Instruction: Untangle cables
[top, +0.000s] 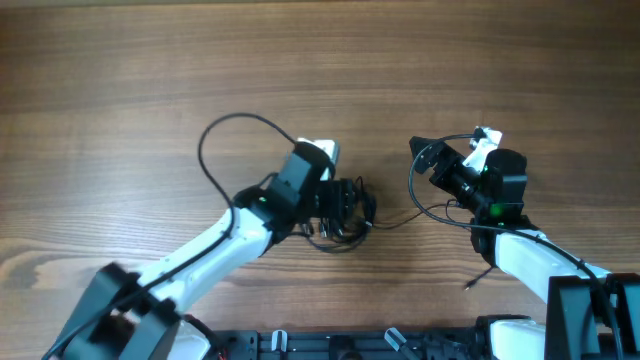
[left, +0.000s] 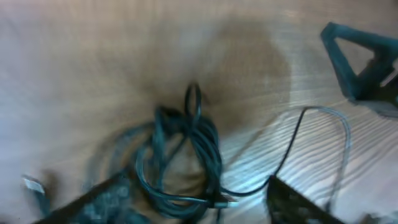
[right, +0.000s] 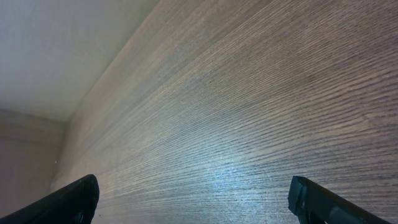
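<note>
Because the thin black knotted cables (top: 338, 230) lie bunched mid-table, the left gripper (top: 352, 207) hangs directly above them, spread wide, likely to pinch a strand. The right gripper (top: 431, 160), to their right, gapes empty.

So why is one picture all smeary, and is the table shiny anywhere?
Left wrist view: blurry all over, so the cables look smeared, with a dark shadow on the wood behind them. Right wrist view: sharp wood grain, with a pale shiny patch of glare on the table. Overhead view: even light, mostly crisp.
</note>
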